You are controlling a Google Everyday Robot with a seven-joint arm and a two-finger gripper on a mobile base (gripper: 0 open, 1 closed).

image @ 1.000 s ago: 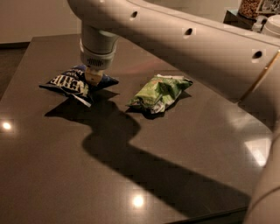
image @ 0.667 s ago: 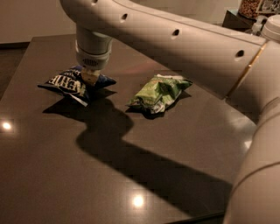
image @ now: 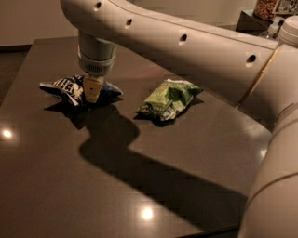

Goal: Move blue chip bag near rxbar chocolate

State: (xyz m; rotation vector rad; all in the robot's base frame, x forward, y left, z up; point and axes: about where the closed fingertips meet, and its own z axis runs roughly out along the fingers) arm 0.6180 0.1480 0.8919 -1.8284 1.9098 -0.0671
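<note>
The blue chip bag (image: 67, 88), dark blue with white lettering, is crumpled just above the dark table (image: 56, 176) at the far left. My gripper (image: 91, 91) hangs at a tilt from the wrist and reaches into the bag's right half, touching it. The bag is just above the table, being let go. The rxbar chocolate is out of view; no small black bar shows anywhere on the table.
A smaller light green chip bag (image: 168, 97) lies to the right of the blue bag, near the table's middle. My arm (image: 195, 51) spans the upper right of the view and casts a wide shadow across the table. Jars stand on a counter (image: 270, 11) at the far right.
My gripper has shifted slightly left and stayed at about the same height by the blue chip bag. The bag has stayed in about the same place. The green bag has not moved.
</note>
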